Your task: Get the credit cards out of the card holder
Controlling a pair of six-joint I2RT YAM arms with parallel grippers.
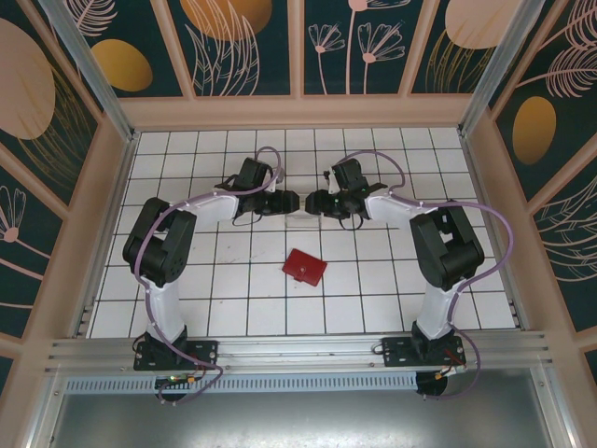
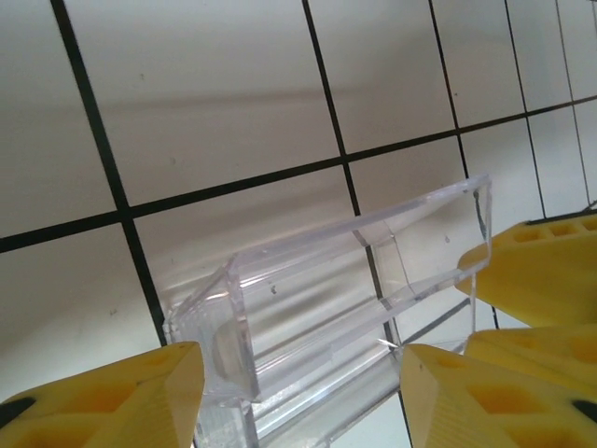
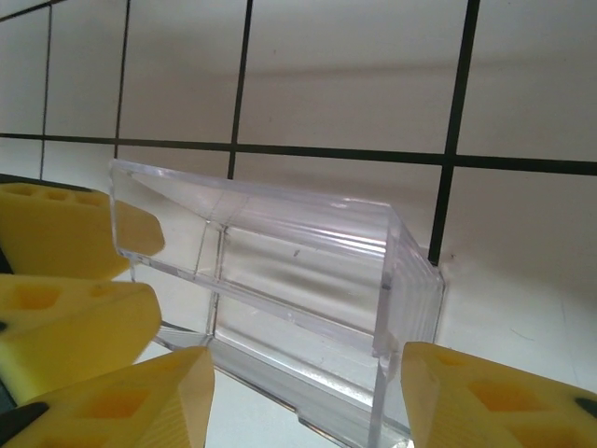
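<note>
Top view: the folded red card holder (image 1: 305,267) lies on the counter (image 1: 233,299), apart from the left hand (image 1: 287,203) and right hand (image 1: 312,203), which meet over a clear plastic box (image 1: 300,222). Left wrist: its 2 fingers (image 2: 103,406) straddle the box; they do not clamp it. Right wrist: fingers (image 3: 485,401) flank the box, equally unclamped.

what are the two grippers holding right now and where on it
Nothing yet: the left gripper is open astride one end of the clear plastic box, the right gripper astride the other.

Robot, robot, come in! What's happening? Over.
Astride clear box: left end effector, right end effector; both open. Red card holder closed, apart, untouched.
</note>
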